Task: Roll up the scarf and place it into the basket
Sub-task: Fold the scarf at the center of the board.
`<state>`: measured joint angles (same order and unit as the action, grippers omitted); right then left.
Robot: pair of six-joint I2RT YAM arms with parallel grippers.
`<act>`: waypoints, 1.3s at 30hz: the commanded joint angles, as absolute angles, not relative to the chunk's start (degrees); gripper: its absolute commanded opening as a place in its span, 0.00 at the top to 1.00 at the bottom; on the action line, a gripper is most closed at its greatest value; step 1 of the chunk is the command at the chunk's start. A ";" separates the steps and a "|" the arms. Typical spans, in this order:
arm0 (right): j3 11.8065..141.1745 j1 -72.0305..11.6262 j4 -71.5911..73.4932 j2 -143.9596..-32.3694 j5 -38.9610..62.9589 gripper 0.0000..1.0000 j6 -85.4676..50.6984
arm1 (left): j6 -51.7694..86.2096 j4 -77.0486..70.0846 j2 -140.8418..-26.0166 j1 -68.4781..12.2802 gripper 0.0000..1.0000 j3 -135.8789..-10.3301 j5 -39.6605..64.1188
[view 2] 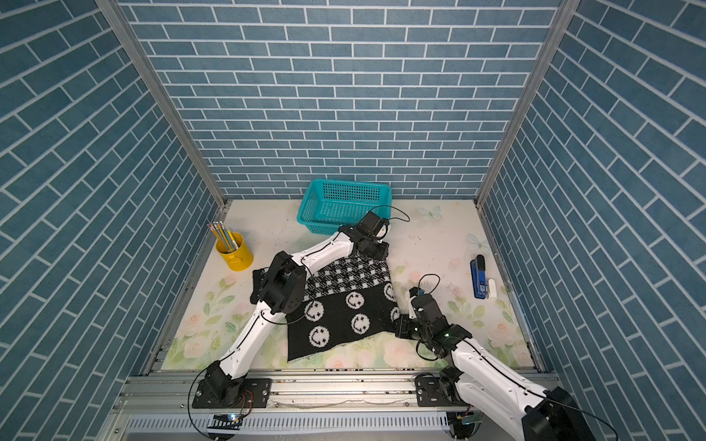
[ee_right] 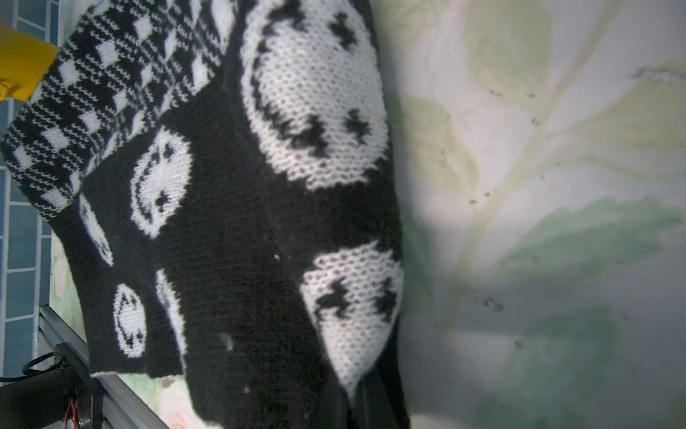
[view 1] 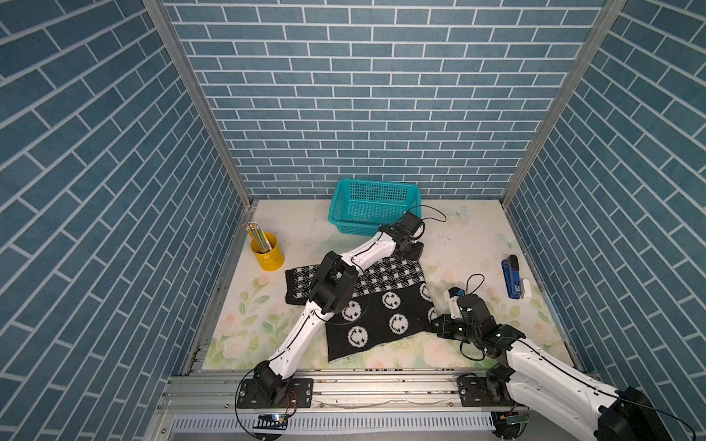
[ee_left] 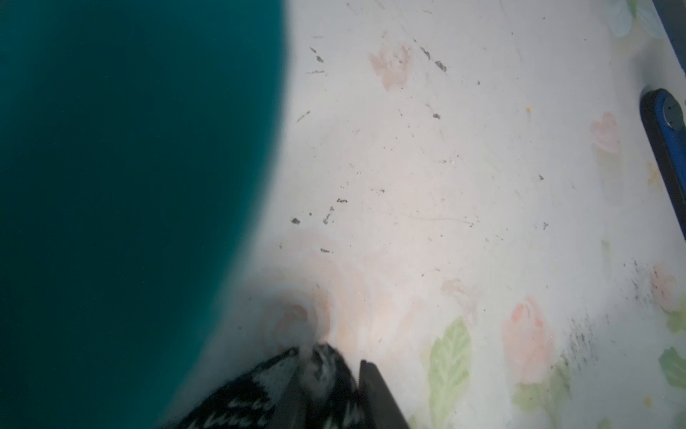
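Blue brick-pattern walls [view 1: 344, 95] enclose a floral surface [view 1: 477, 236].

In both top views I find the scarf [view 1: 382, 305] lying flat and unrolled at mid-surface, check band toward the back, smiley faces toward the front. The basket [view 1: 355, 225] stands against the back wall, and I can see nothing in it. The left tool [view 1: 414, 250] sits at the scarf's far right corner, just beside the basket. The right tool [view 1: 436, 324] sits low at the cloth's right edge. A pencil cup [view 1: 268, 254] and a stapler [view 1: 512, 277] stand off to either side.

Left wrist view: the check corner lies between two dark fingers [ee_left: 375, 390] drawn close on it. I read that as a pinch on the scarf. The basket is a teal blur alongside.

Right wrist view: the cloth's edge rises off the surface into the right tool [ee_right: 365, 405], which is pressed together on it.

Judgement: the step in hand is the grasp along the right edge, before any rolling. Next, both tools should lift that edge and turn it over toward the robot's left, moving evenly so the roll starts straight and tight.
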<state>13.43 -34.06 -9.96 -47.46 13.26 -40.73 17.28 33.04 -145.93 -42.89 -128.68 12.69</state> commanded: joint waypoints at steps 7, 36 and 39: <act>28.28 -34.63 -27.66 -40.04 0.34 1.00 -39.96 | 16.04 35.29 -140.02 -43.07 1.00 -132.06 14.08; 93.95 -67.02 -20.18 -81.29 1.29 1.00 -19.49 | 26.92 7.43 -75.25 -13.75 1.00 -91.96 31.26; 98.51 -70.52 -19.86 -86.33 2.59 1.00 -18.97 | 27.21 9.67 -69.47 -4.90 1.00 -89.34 33.20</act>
